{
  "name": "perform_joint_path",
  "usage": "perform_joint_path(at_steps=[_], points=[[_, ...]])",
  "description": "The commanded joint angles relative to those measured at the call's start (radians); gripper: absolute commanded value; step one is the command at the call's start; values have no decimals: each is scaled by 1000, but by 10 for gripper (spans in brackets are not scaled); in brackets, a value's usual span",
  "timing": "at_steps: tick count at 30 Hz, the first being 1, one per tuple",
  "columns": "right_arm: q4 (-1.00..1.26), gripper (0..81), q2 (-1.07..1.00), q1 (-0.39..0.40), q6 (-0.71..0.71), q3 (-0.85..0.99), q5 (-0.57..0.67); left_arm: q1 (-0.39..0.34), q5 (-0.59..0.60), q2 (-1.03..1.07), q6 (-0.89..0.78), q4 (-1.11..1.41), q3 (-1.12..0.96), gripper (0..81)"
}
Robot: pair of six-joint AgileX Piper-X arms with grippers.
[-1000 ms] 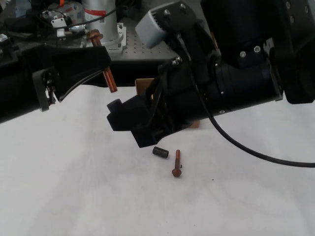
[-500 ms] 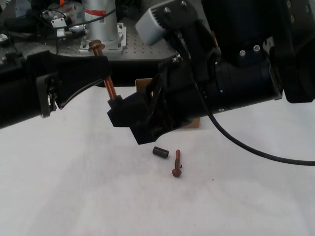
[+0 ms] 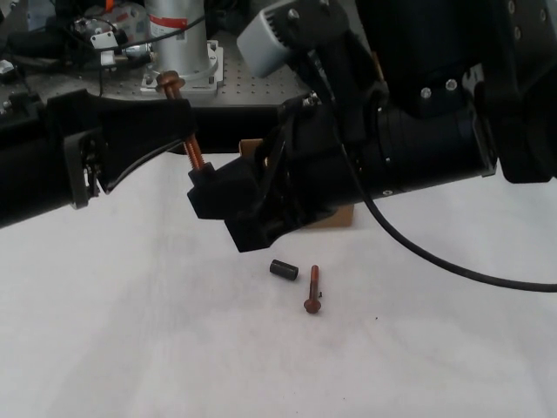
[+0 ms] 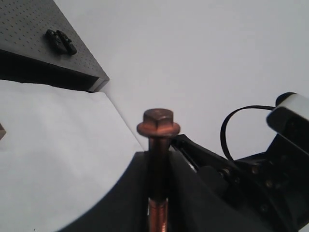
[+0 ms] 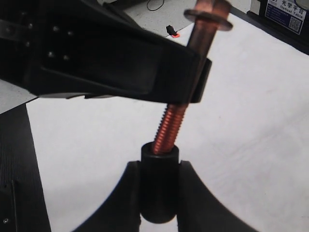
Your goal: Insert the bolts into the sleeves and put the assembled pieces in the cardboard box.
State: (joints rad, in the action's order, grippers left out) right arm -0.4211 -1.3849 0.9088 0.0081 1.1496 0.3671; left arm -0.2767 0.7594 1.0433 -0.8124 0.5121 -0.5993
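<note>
So, the bolt [image 5: 170, 126] sat tip-first in the mouth of the sleeve [image 5: 159, 186], threads mostly bare, i.e. hardly in yet. L gripper [image 3: 183, 124] was clenched on the bolt's shank below the head. R gripper [image 5: 159, 169] was clamped round the sleeve. Both were held up over the bench, near the box [image 3: 251, 150].

By my reckoning pair no. 1 was mid-insertion, w/ nothing boxed that I could see. A 2nd sleeve [image 3: 283, 270] and 2nd bolt [image 3: 312, 289] lay loose on the white sheet [image 3: 130, 331], just beside each other.

Room-wise, the R arm hid most of the box, so the drop looked tight. The loose pair lay close below the R gripper, w/ open sheet nearer the front.
</note>
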Motion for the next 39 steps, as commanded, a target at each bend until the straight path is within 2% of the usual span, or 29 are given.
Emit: perform_joint_path(at_steps=[1,12,24,39], points=[[31,29,6,0,8,5,-21,3,8,-13,13,13,-3,53],[31,29,6,-4,8,5,-59,3,10,-13,72,-78,-3,53],[31,29,6,-69,8,5,-57,3,10,-13,81,-91,-3,53],[31,29,6,-71,-31,5,200,3,10,-13,95,-124,-3,53]])
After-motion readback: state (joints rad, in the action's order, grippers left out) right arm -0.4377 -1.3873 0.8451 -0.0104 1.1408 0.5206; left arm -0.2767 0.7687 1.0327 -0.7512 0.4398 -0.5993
